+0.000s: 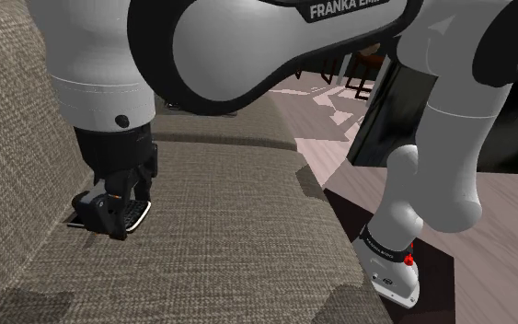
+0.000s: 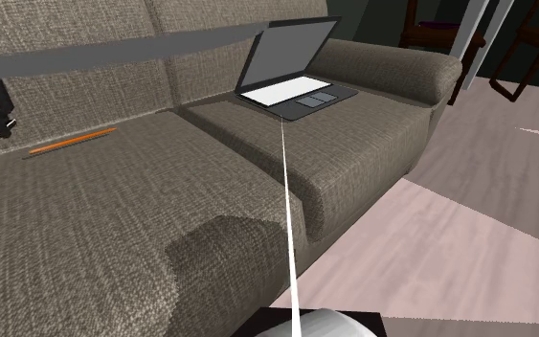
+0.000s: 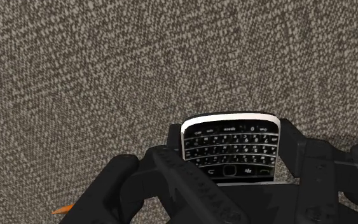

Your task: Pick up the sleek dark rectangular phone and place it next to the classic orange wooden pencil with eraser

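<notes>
The end effector (image 1: pixel 111 214) is clamped on the dark phone (image 3: pixel 230 145), one finger on each long edge, low over the sofa seat (image 1: pixel 238 230). It seems gripped across its narrow width because that fits the fingers. The phone's long axis runs out from the palm, keypad end pointing away and keys facing the wrist. The orange pencil (image 2: pixel 71 143) lies near, beside the end effector.
</notes>
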You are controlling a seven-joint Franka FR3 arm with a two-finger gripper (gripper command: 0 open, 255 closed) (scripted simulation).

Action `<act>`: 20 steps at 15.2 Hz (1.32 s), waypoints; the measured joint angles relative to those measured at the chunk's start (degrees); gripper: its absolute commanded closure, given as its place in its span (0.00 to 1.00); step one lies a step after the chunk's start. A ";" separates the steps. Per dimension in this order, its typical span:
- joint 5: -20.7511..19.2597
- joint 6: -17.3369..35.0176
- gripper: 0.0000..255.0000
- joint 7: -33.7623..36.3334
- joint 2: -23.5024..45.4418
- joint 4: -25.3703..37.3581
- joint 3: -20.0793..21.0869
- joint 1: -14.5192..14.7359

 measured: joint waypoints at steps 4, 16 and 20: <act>-0.55 2.38 1.00 0.69 1.18 -1.30 0.00 0.35; -1.43 8.96 1.00 1.22 2.87 -6.19 -0.27 0.42; -1.43 9.01 0.00 1.20 2.86 -6.27 -0.27 0.39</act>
